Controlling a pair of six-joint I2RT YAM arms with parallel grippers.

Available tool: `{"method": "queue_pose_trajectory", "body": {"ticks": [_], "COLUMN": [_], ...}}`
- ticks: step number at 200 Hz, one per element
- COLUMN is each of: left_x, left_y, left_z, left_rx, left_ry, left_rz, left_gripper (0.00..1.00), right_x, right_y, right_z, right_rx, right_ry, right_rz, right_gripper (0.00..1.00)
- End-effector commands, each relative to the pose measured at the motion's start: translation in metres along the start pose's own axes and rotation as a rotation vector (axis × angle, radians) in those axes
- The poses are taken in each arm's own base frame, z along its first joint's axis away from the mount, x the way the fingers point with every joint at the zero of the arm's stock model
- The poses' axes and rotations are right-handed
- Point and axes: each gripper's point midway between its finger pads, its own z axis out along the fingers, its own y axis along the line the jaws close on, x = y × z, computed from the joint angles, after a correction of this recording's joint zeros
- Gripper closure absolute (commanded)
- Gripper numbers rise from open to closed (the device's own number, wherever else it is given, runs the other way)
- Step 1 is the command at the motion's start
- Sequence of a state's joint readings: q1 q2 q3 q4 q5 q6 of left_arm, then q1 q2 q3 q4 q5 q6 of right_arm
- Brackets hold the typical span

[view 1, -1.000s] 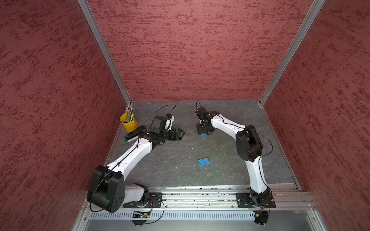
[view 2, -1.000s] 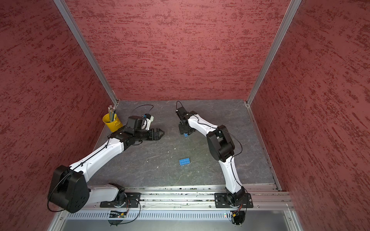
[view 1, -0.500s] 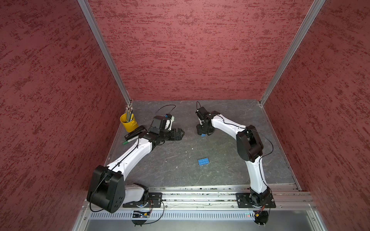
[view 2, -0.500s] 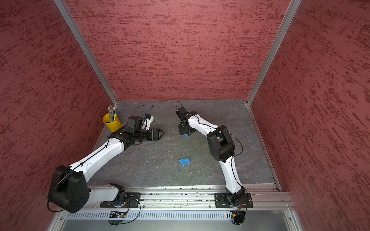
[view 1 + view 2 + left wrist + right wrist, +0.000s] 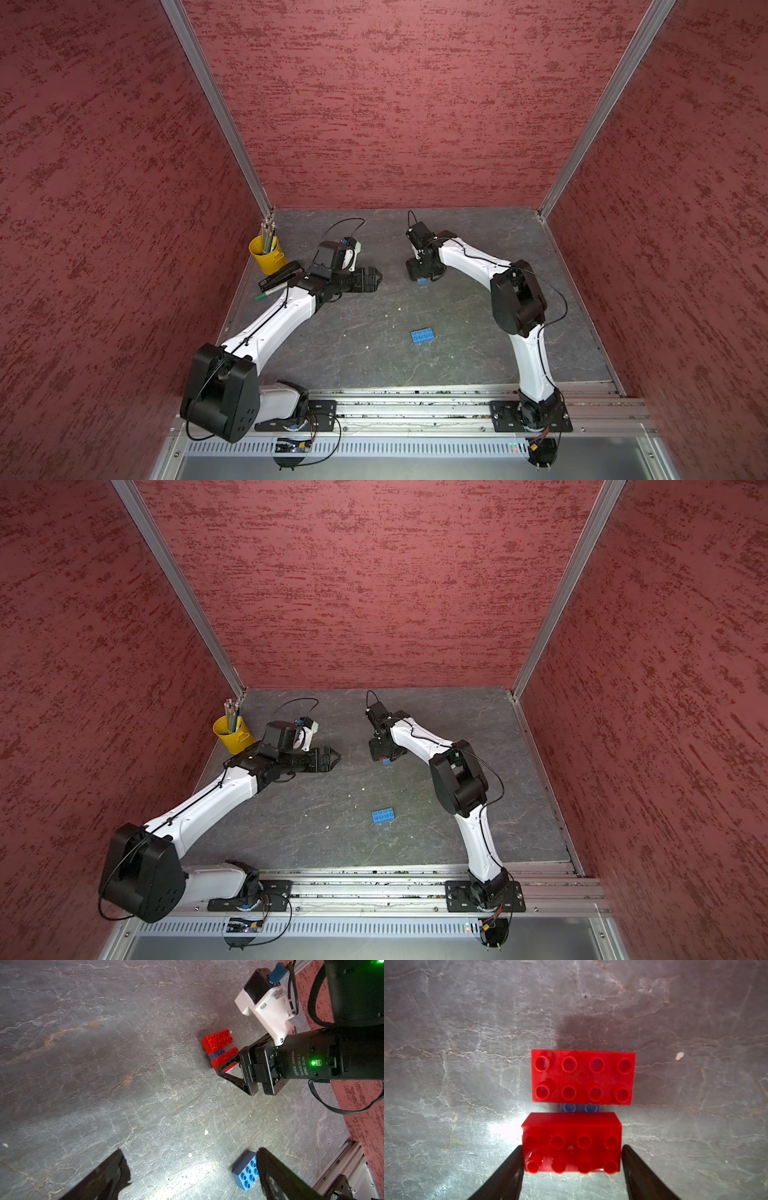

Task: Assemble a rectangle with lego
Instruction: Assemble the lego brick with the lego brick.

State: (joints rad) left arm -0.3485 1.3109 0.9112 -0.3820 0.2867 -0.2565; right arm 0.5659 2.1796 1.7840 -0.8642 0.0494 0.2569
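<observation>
- The counter (image 5: 478,365) is grey veined slate. Its near edge is hidden under a metal rail.
- The left arm (image 5: 274,324) reaches from the near left corner towards the far left. It covers part of a flat black object (image 5: 280,275) that is too dark to name.
- The right arm (image 5: 515,299) bends to the far middle. In both top views its wrist hides nearly all of the lego stack (image 5: 422,281), and only a blue corner shows.
- In the left wrist view the motor label (image 5: 297,1062) reads "DAMIAO" and "DC 24V". A smaller line there is too fine to read.
- The left pincer (image 5: 371,279) is spread wide and holds nothing. It hangs left of the middle, and in its own wrist view both fingers are cut off by the frame.
- The right pincer (image 5: 571,1147) stands over the stack with its jaws at the short ends of the flanked red brick (image 5: 571,1126). I cannot tell whether they press it or sit just clear.
- A yellow cup (image 5: 266,254) of pencils stands in the far left corner. No writing on it is legible.
- The free red brick (image 5: 583,1077) sits parallel to the flanked one, with a narrow gap between them.
- The lower blue brick (image 5: 579,1108) lies under both red bricks and shows only two studs in that gap.
- The loose blue brick (image 5: 423,336) lies studs up in the middle, nearer the near edge and well apart from the stack. The left wrist view shows it partly behind a finger.
- A green marker (image 5: 266,295) lies at the left edge, half hidden under the arm.
</observation>
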Motion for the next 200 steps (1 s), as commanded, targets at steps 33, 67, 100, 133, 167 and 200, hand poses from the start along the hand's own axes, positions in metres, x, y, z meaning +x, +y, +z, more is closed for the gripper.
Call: {"method": "queue_pose_trajectory", "body": {"ticks": [33,67,100,133,167,200], "left_x": [-0.0002,0.0003,0.0019,0.0026,0.0036,0.0034], "left_y": [-0.0014,-0.0003,0.0009,0.0011,0.0018,0.0019], "left_z": [-0.002,-0.0015,0.0009,0.0023,0.0034,0.0042], "left_rx": [-0.001,-0.006,-0.007,-0.005,-0.007,-0.007], "left_ry": [-0.006,-0.005,0.001,0.004,0.009,0.009], "left_rz": [0.007,0.009,0.007,0.006,0.007,0.007], "left_gripper": [0.0,0.0,0.0,0.0,0.0,0.0], "right_x": [-0.0139,-0.0146,-0.015,-0.0141,-0.0159,-0.0179], "right_y": [-0.0034,-0.0031,-0.0048,-0.0092,-0.0089,-0.0083], "right_z": [-0.0154,-0.0145,-0.014,-0.0102,-0.0094,-0.0092], "right_rx": [-0.001,-0.002,0.009,0.035,0.036,0.031], "right_ry": [-0.067,-0.068,-0.07,-0.068,-0.076,-0.087], "right_rz": [0.013,0.013,0.006,-0.005,-0.008,-0.005], "right_gripper": [0.32,0.38,0.42,0.43,0.44,0.44]}}
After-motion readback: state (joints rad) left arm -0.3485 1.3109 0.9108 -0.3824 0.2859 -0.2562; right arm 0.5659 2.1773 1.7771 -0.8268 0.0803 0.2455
